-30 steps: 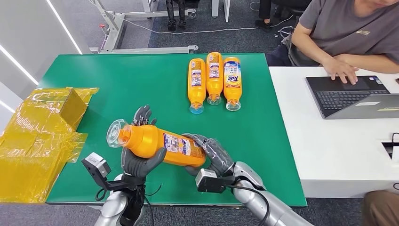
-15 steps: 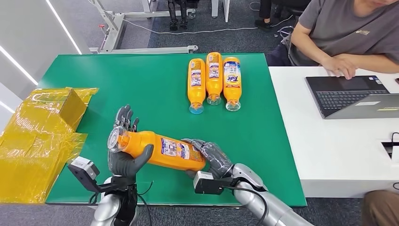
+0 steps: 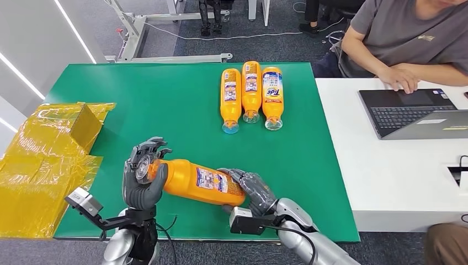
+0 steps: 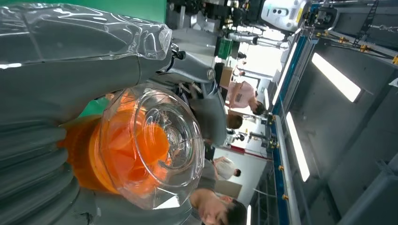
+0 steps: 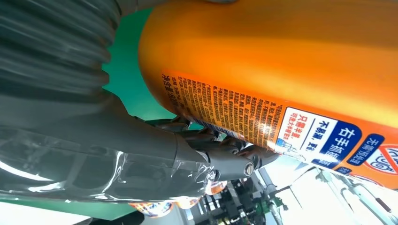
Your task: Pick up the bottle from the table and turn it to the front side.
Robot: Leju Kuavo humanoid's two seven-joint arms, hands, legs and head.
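Head view: an orange bottle (image 3: 196, 181) with a clear cap is held over the green table (image 3: 165, 99), the left hand (image 3: 142, 176) clasped round its cap end, the right hand (image 3: 251, 187) round its base. Three orange bottles (image 3: 251, 91) lie side by side farther off.

Left wrist view: the clear cap (image 4: 150, 145) is shown gripped.

Right wrist view: the printed label (image 5: 281, 122) is seen, fingers (image 5: 225, 154) wrapped beneath.

Head cam sits high, looking forward and down over the green worktop (image 3: 182, 99). Both wrist cams are turned and super close: left one stares at the bottle (image 4: 141, 145) cap end-on, right one hugs its label side. All three share that bottle.
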